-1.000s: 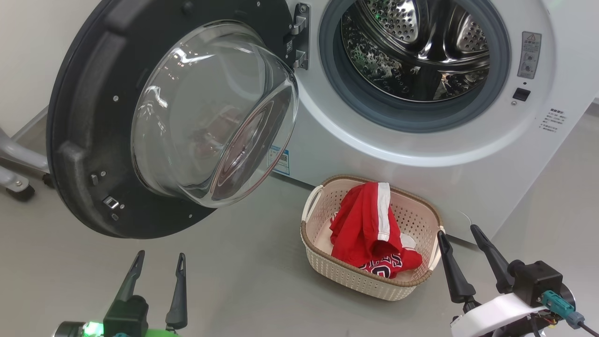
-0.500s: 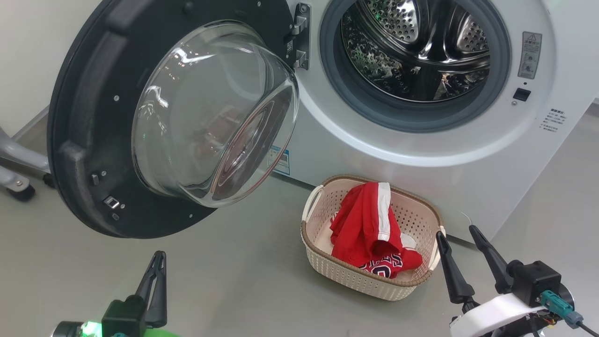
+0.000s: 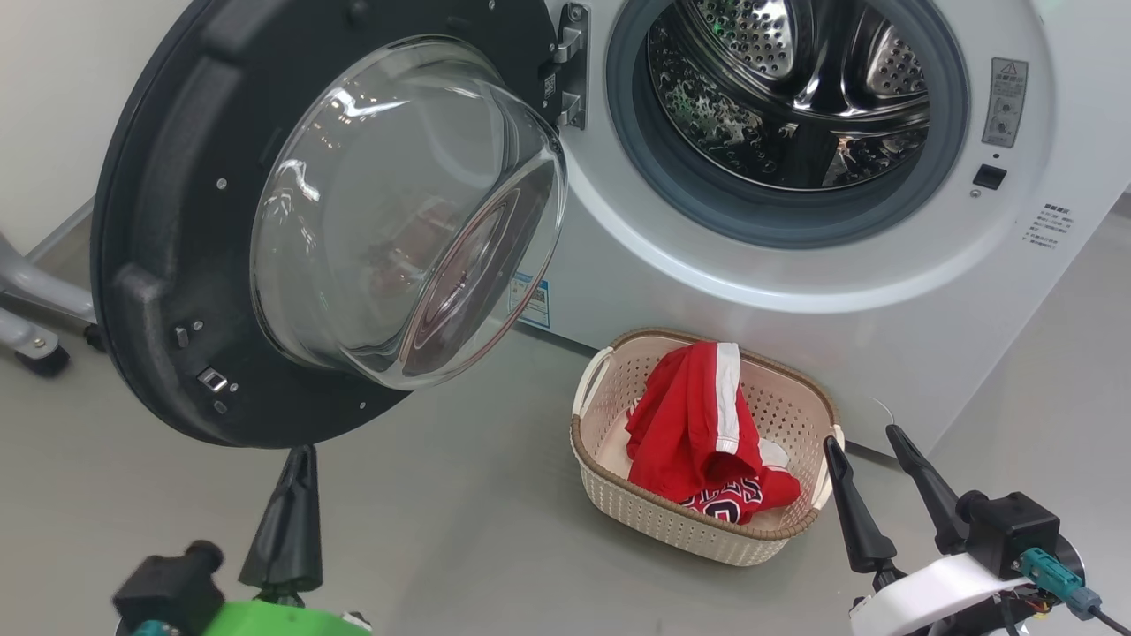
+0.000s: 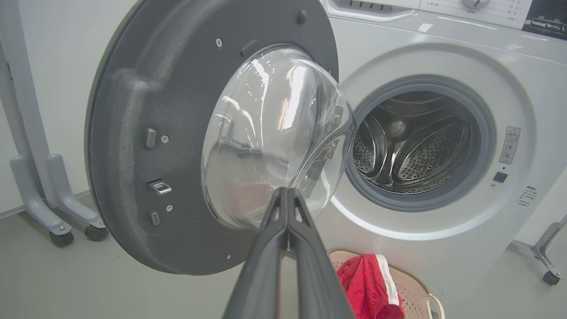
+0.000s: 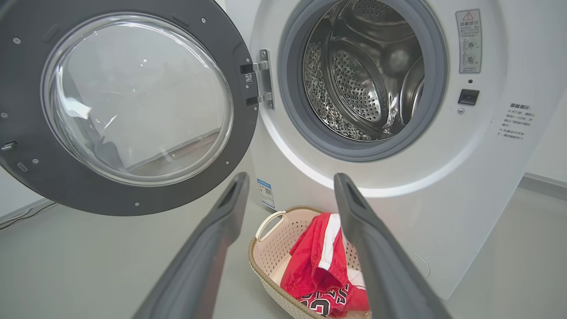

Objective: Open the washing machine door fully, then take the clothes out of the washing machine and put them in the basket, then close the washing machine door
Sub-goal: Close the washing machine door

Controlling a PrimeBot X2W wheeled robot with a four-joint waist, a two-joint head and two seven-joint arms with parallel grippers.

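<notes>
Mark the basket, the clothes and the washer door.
basket (image 3: 654,526): head view, front wall below the woven rim.
clothes (image 3: 694,424): head view, red shorts fabric.
washer door (image 3: 398,212): head view, clear glass bowl.

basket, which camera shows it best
The head view: nearly the whole basket shows from above, rim and handles, with the red clothes inside. The right wrist view cuts off its near side at the bottom edge; the left wrist view catches just its top part there.
</notes>
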